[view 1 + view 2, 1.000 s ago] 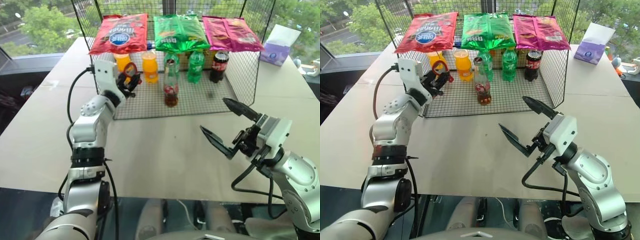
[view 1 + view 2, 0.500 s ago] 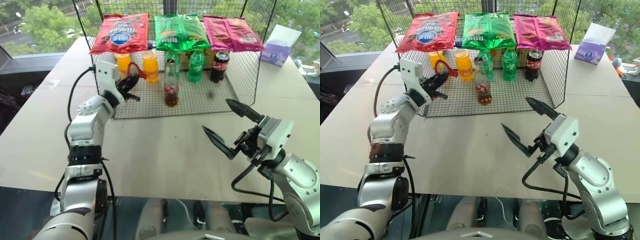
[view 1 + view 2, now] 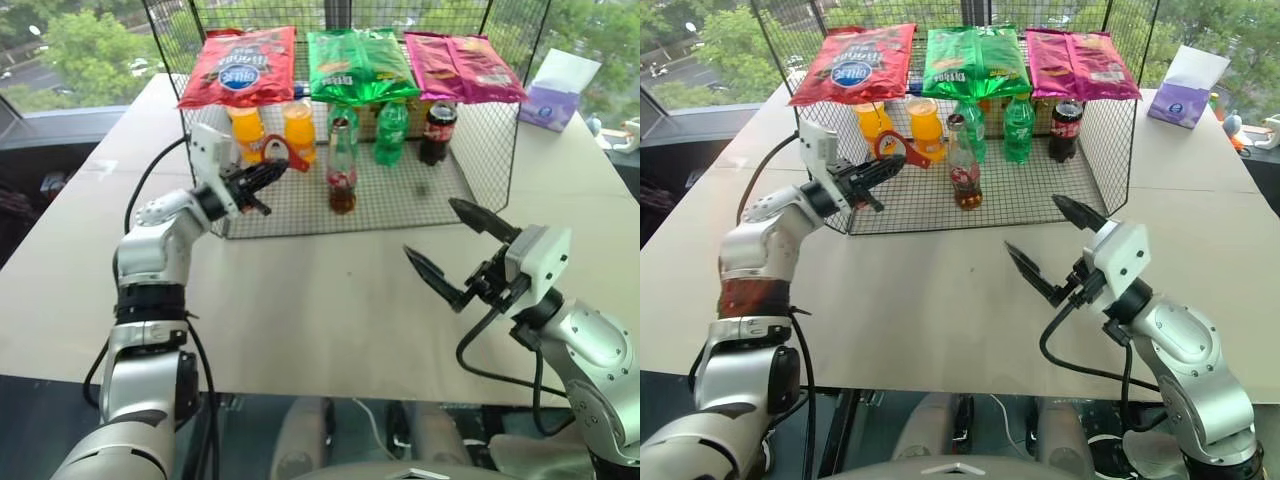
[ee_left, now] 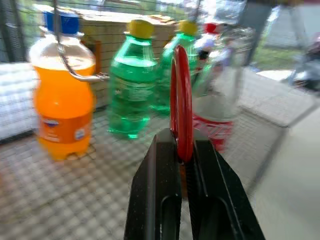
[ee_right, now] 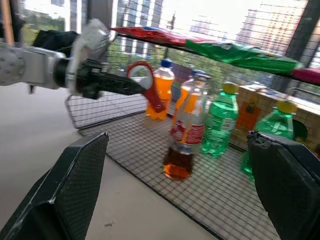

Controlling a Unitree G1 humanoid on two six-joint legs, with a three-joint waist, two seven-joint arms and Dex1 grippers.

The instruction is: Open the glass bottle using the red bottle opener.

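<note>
- Two black fingers of the left gripper [image 3: 272, 170] are clamped on the red bottle opener [image 3: 281, 153] — held above the wire rack's [image 3: 400, 200] left part.
- The glass bottle [image 3: 342, 166] is stood upright mid-rack, near its front edge.
- The right gripper [image 3: 455, 250] is spread wide — nothing held — over the table [image 3: 300, 300].

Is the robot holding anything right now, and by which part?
Yes: the left end effector grips the red opener by its ring end, handle outward. The right end effector is open, holding nothing.
</note>
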